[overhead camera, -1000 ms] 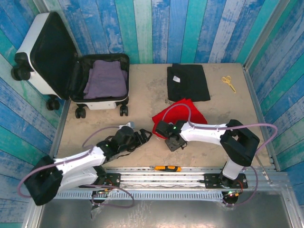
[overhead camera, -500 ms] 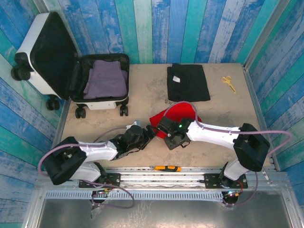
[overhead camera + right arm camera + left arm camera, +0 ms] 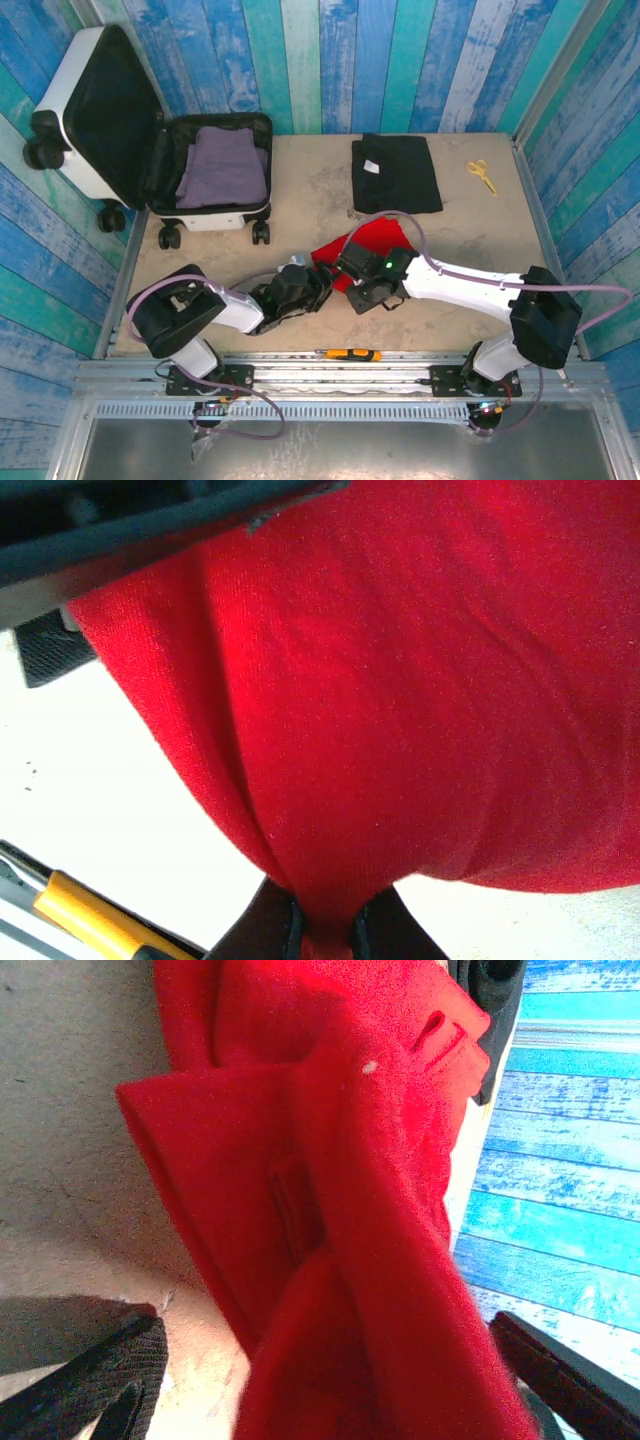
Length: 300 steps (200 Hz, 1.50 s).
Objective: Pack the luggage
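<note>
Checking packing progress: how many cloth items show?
3: folded purple cloth in the white suitcase; folded black garment on the table; red cloth in the right hand. Others may be hidden.

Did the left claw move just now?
Yes. The left gripper slid rightward along the table, nearer the red cloth, judged against the orange-handled tool.
</note>
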{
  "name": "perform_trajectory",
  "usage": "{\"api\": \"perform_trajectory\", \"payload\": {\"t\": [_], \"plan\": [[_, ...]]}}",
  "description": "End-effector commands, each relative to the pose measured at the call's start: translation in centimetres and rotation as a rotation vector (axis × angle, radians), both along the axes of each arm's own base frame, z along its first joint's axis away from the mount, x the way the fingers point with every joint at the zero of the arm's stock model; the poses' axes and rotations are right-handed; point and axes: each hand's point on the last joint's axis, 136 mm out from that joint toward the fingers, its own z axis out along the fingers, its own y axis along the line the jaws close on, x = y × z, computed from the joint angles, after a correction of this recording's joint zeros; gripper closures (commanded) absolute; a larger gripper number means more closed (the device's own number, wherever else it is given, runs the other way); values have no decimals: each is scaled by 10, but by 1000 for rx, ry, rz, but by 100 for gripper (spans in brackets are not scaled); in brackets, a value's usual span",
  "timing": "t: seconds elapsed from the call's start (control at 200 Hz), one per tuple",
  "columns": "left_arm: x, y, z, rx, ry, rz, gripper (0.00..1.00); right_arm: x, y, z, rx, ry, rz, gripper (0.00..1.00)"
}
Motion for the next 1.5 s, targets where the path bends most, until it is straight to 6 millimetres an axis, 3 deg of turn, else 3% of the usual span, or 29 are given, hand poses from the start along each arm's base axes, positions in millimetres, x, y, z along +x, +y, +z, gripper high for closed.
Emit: {"api": "perform_trajectory", "payload": {"t": [0.0,0.13,0.27,0.356,0.486,0.541,0.586,0.641,0.686,0.751,0.851,1.001,1.132,1.277,1.497], "plan": [[-1,4,-18,2,49,44,16,-1,0,6,22,-5,5,99],[3,-2,-21,-29,58,55,24,-4,1,6,38,3,12,100],[9,-14,-23,-47,65,42,38,-6,-1,4,41,6,12,99],[11,-15,-29,-25,66,45,56,-6,-1,3,51,1,18,99],[13,-13,-36,13,61,49,74,-7,-3,4,58,-13,21,99],[15,-13,-34,22,45,49,89,-5,-5,6,58,-24,17,98],[17,-15,-32,31,30,44,100,-4,-6,8,55,-36,18,87],[20,-20,-25,61,5,20,100,0,-12,12,30,-65,10,54],[25,-25,-18,99,-16,-2,100,4,-19,17,2,-104,5,44],[31,-32,0,153,-61,-38,100,13,-34,32,-30,-189,-20,35],[39,-32,34,216,-127,-44,100,27,-62,70,-46,-354,-98,29],[52,-18,92,332,-218,-8,100,36,-108,140,58,-611,-249,28],[57,-4,143,328,-279,50,100,33,-142,177,146,-730,-326,27],[68,11,197,304,-333,105,100,33,-159,182,163,-743,-351,27],[104,59,271,400,-436,216,100,33,-148,167,173,-669,-325,27]]}}
